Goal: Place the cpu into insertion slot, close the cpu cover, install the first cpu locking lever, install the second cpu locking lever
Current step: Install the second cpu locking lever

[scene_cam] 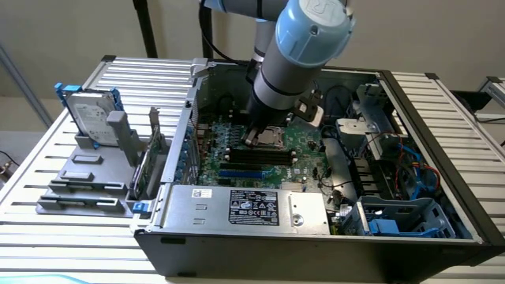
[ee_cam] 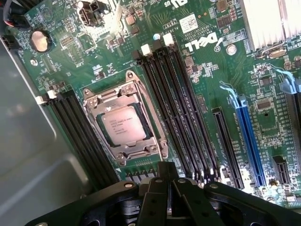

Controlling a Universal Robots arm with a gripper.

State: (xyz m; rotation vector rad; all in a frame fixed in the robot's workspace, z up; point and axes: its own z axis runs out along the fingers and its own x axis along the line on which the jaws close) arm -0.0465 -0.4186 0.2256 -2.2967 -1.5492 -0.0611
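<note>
The cpu lies flat in the insertion slot, its silver-beige top showing through the square window of the cpu cover. The cover is down over the chip, and its silvery frame rests on the socket. My gripper hangs just off the socket's edge, black fingers together with nothing between them. In the exterior view the arm reaches down into the open computer case, with the gripper right beside the socket on the green motherboard. I cannot tell how the locking levers stand.
Black memory slots flank the socket on both sides. A blue expansion slot, a heatsink and a coin battery sit nearby. The power supply and case walls hem in the board. A hard drive stands outside the case.
</note>
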